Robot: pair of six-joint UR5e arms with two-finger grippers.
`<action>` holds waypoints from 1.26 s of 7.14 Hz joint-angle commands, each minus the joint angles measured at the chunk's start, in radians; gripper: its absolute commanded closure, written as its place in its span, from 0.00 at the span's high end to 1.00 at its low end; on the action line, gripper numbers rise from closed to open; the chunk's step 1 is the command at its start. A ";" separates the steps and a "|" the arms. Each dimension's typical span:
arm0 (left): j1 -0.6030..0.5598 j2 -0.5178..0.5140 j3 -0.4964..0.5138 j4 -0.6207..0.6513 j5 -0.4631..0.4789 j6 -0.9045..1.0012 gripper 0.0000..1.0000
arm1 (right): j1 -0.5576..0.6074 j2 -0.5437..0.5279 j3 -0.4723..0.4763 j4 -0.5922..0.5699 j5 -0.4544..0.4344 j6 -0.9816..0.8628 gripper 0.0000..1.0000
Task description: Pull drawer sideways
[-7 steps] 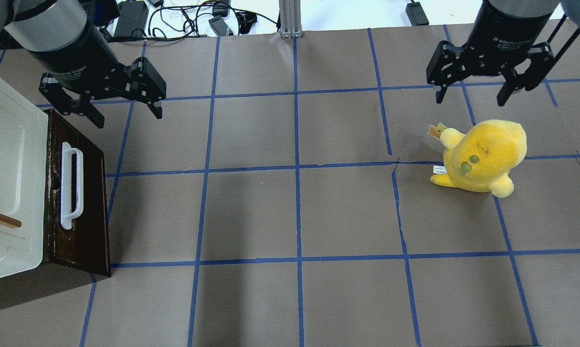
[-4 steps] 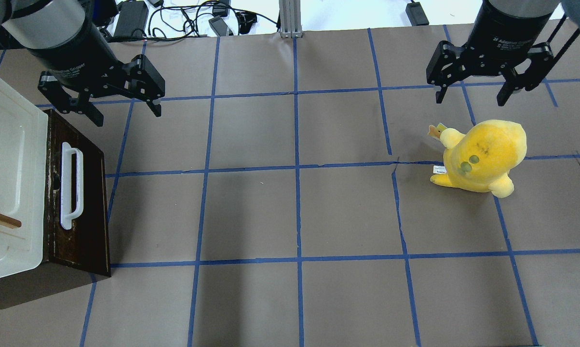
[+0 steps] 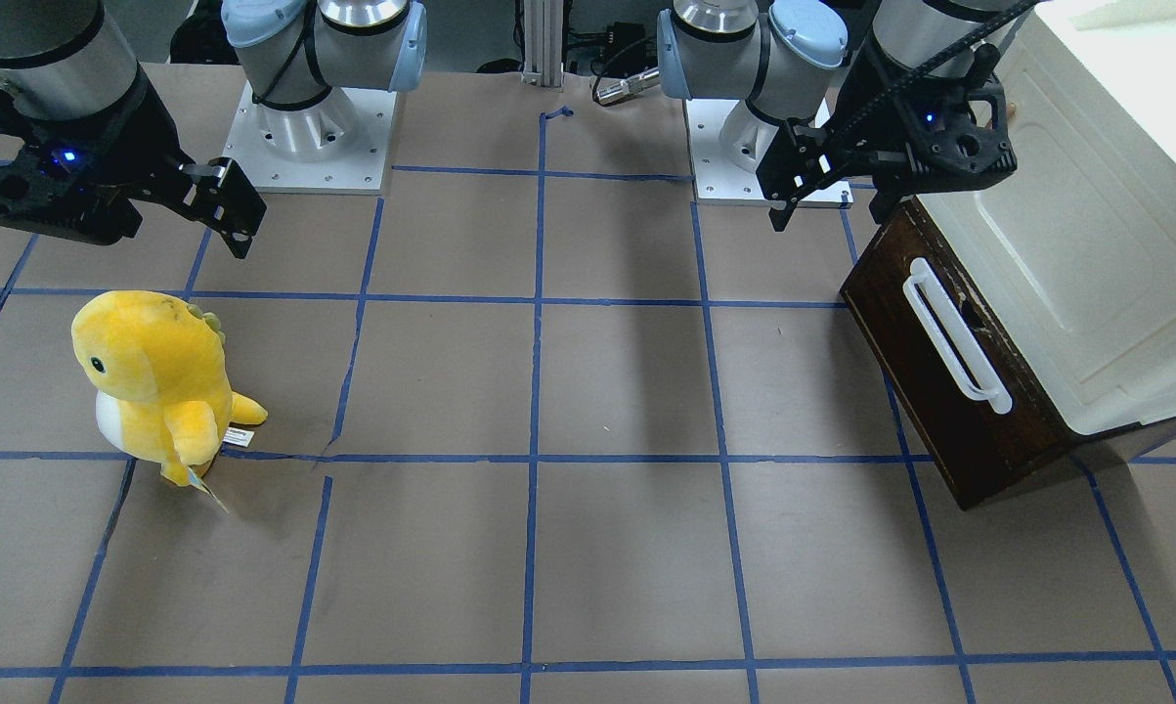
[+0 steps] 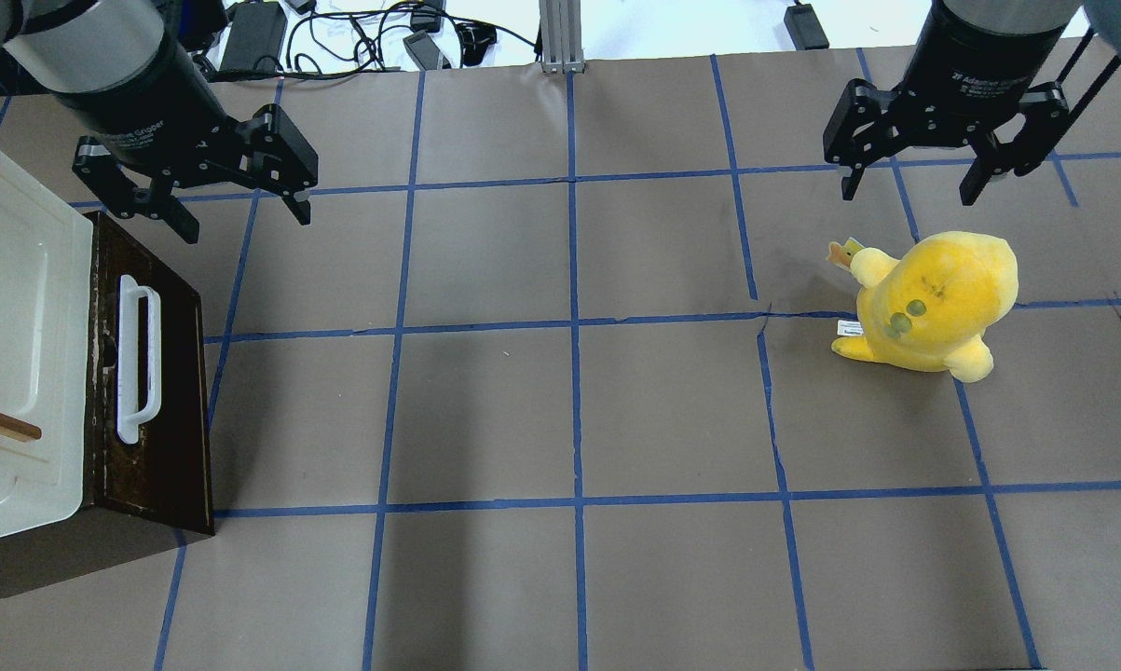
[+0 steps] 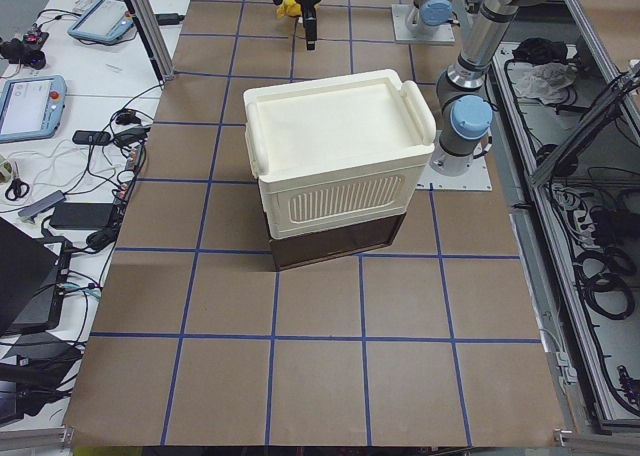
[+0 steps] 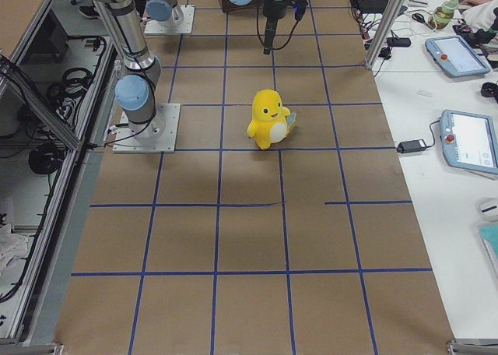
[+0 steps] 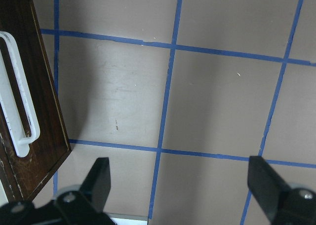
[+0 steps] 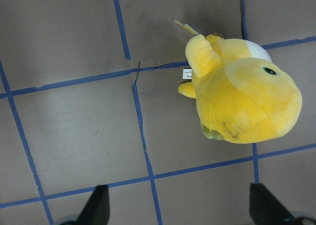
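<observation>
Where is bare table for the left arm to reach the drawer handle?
Bare paper runs from the drawer front across the middle to the yellow plush toy. The open left pincer hangs by the drawer's far corner. Crowded only at the cream cabinet.

The drawer at far left has a front of dark grainy wood, scuffed pale at its edges; its handle is smooth white plastic. The cabinet looks smooth cream plastic. The table wears matt brown paper; the toy at right is fuzzy yellow plush.
</observation>
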 commanded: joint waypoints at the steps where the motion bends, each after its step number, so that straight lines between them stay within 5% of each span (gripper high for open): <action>1: 0.000 0.000 0.000 0.000 0.001 0.001 1.00 | 0.000 0.000 0.000 -0.001 0.000 0.000 1.00; 6: 0.000 -0.020 -0.017 0.006 -0.001 -0.021 1.00 | -0.001 0.000 0.000 -0.001 0.000 0.000 1.00; 9: -0.038 -0.136 -0.122 0.200 0.057 -0.046 1.00 | -0.001 0.000 0.000 -0.001 0.000 0.000 1.00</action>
